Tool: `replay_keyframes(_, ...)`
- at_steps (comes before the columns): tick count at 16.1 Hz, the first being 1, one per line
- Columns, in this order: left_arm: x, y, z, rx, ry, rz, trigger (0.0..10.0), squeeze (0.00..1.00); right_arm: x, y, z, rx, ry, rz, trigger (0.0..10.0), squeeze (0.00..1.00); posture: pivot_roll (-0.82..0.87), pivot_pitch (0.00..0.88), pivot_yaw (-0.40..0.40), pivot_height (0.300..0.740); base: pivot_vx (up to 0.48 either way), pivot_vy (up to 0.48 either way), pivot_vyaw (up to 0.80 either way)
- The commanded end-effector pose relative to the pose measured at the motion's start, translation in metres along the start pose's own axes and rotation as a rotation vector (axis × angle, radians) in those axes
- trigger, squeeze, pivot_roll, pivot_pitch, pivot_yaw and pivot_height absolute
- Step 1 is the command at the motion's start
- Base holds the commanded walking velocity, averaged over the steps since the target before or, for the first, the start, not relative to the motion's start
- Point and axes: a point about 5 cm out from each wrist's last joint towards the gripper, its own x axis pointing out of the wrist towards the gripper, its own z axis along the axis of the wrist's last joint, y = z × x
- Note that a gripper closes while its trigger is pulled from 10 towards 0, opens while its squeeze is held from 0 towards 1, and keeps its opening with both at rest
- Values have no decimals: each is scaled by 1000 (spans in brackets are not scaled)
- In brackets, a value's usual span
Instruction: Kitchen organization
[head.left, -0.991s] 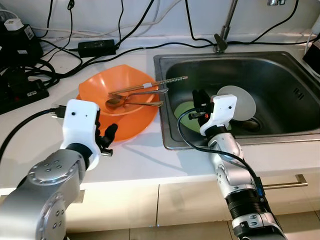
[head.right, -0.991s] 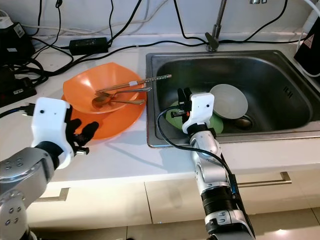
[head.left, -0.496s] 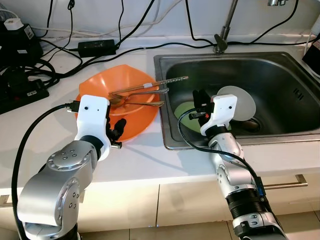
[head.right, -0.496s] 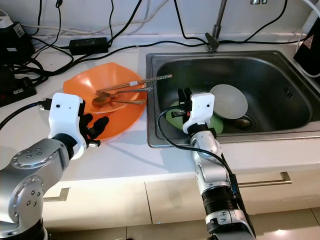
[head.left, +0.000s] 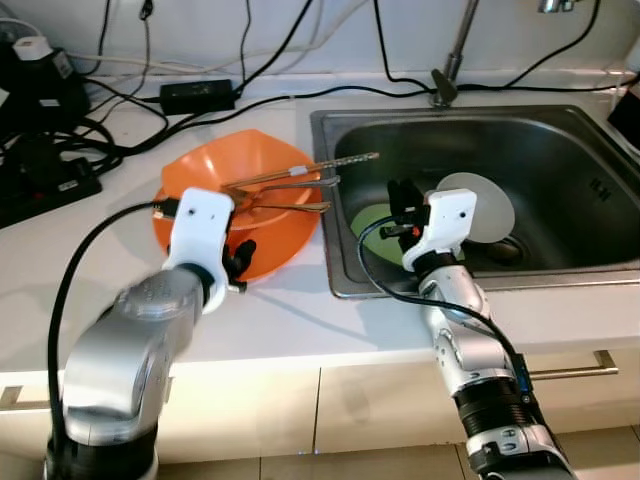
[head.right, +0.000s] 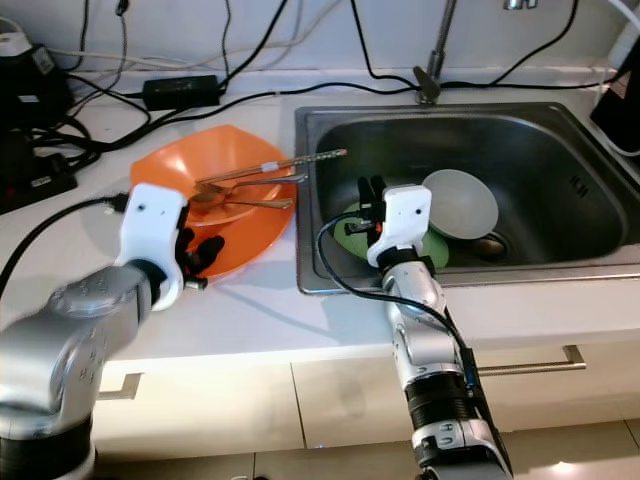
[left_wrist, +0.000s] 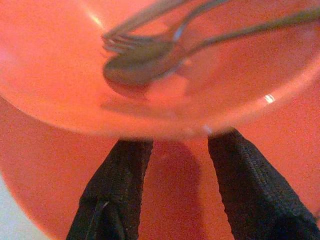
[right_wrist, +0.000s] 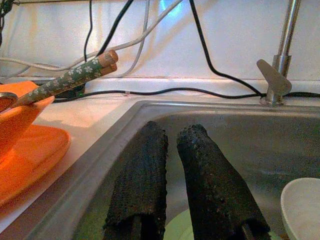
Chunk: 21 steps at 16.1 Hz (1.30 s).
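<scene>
An orange bowl (head.left: 205, 178) rests on an orange plate (head.left: 272, 255) on the white counter, left of the sink. In the bowl lie patterned chopsticks (head.left: 335, 161), a fork (left_wrist: 117, 42) and a spoon (left_wrist: 132, 72). My left gripper (head.left: 238, 256) is open, low over the plate's near edge. Its fingers (left_wrist: 117, 190) point at the bowl's near wall, with the plate's surface between them. Above the sink's front left part, my right gripper (head.left: 400, 198) is nearly shut and holds nothing. Beneath its fingers (right_wrist: 142, 175) a green plate (head.left: 370, 218) lies in the basin, and to their right a white dish.
The steel sink (head.left: 560, 150) has a faucet (head.left: 446, 82) at its back rim. Black cables, a power adapter (head.left: 198, 95) and a power strip (head.left: 45, 175) crowd the counter's back and left. A drawer handle (head.left: 570, 370) runs below the counter's front edge.
My left arm has swung right and forward, bringing its open gripper up to the orange plate and bowl. The right arm has stayed put.
</scene>
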Motion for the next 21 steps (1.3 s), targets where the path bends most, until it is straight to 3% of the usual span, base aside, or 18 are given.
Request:
replay_keyframes(1,3,-1,1,23,5,-13,10000,0,-14,-3,-24,27,98,-24,10000,0,191,120,52,740,0,0,0)
replay_keyframes(10,23,-1,6,77,21,-66,10000,0,-19,-2,-25,32,100,-37,10000,0,178,132,81,740,0,0,0)
replay_keyframes(14,33,-5,1,34,62,-118,10000,0,-22,0,-26,39,103,-39,10000,0,173,128,103,740,0,0,0)
replay_keyframes(17,31,-9,-12,4,130,-182,10000,0,-23,3,-27,46,104,-39,10000,0,174,126,116,740,0,0,0)
replay_keyframes(21,19,-5,-17,-8,164,-188,10000,0,-24,3,-27,49,105,-41,10000,0,185,131,120,740,0,0,0)
